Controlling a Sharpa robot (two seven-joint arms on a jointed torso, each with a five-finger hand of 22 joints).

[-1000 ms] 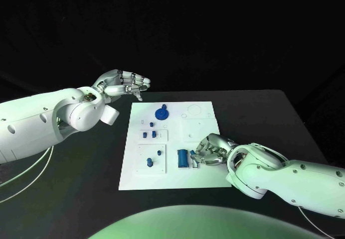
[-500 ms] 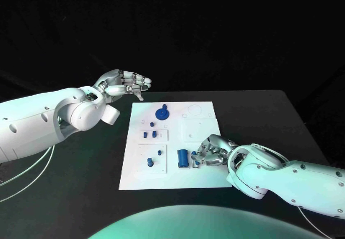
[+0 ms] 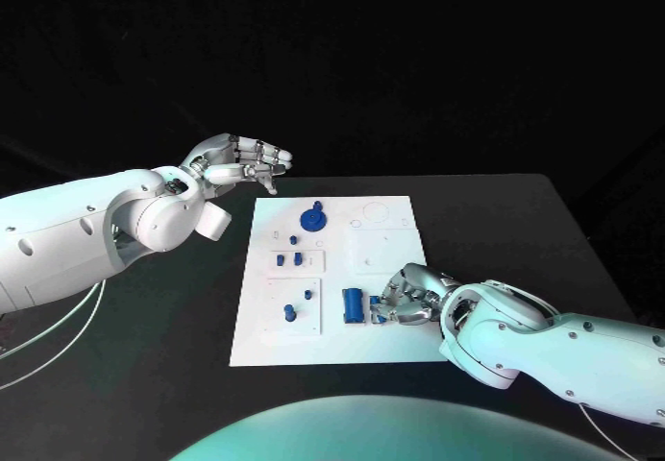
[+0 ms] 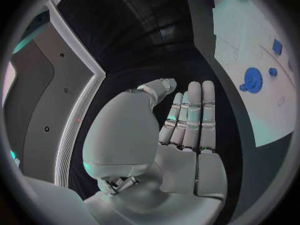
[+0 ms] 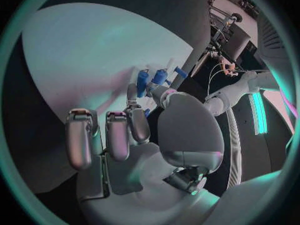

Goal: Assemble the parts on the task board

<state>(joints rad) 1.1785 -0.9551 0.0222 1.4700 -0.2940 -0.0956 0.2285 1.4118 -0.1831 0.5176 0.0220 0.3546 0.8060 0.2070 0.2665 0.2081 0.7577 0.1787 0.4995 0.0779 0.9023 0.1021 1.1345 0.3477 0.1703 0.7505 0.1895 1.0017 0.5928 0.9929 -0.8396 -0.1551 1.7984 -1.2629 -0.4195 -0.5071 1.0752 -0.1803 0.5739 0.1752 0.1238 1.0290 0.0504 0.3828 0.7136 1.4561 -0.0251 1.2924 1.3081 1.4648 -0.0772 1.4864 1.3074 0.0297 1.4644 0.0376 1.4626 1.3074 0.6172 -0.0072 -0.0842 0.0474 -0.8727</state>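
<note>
Right hand [image 3: 413, 296] is down on the near part of the white rectangular task board [image 3: 391, 338], fingers curled in around a small blue plastic part [image 3: 374, 309]. Right wrist view shows the fingertips [image 5: 139, 92] right at the blue pieces [image 5: 152, 78], but I can't tell whether the part is actually pinched or just touched. Calling the grasp unconfirmed.

Just beside that hand, on its thumb side, a blue cylindrical peg [image 3: 354, 303] lies flat in its recess. Further out from the hand sit two small blue studs on the next square plate, then a pair of short blue pieces [image 3: 287, 258] on the plate beyond, then the round blue gear-like disc [image 3: 314, 219] near the far end of the board.

Left hand [image 3: 240, 159] hangs off the far corner of the board, above the black table [image 3: 527, 221], clear of everything. Its fingers are loosely curled, lying side by side in the left wrist view [image 4: 187, 122], with nothing in them.

My read on the step: seating the small part near the cylinder. To do it well: keep the part square to its slot, press straight down, don't drag sideways into the cylinder. Left hand could steady the board if it slides.
</note>
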